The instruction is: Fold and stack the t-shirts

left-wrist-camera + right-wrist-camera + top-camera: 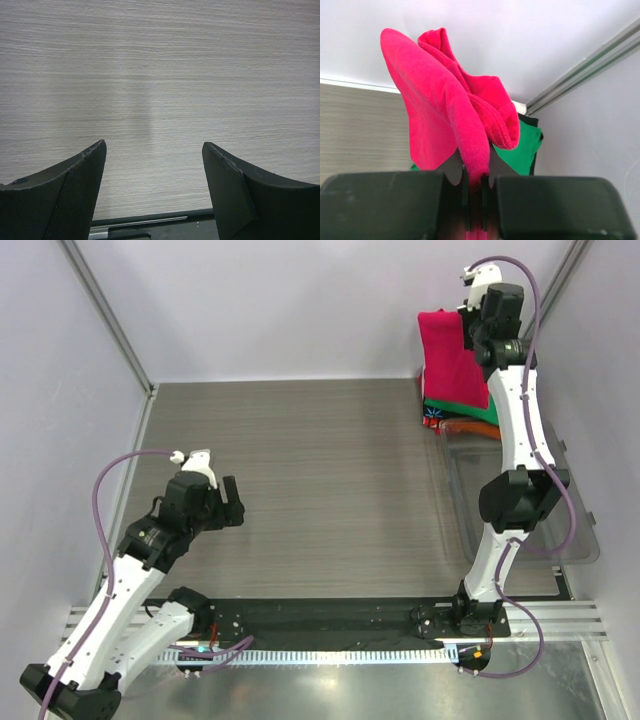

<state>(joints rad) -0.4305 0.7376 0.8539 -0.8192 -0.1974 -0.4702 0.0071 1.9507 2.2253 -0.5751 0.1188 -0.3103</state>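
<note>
Hanging from the right gripper (470, 328) in the top view, the crimson-pink t-shirt (450, 365) drapes over the folded stack (465, 418) at the far-right corner — prob. raised so it can settle on top. The left gripper (232, 505) hovers over the table (330, 460), well apart.
Left wrist: jaws spread wide, nothing btwn them.
Right wrist: jaws pinched tight on a pink fold — green t-shirt (525, 145) behind.

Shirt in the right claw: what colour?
The shirt is plain crimson-pink, clearest in the right wrist view.
</note>
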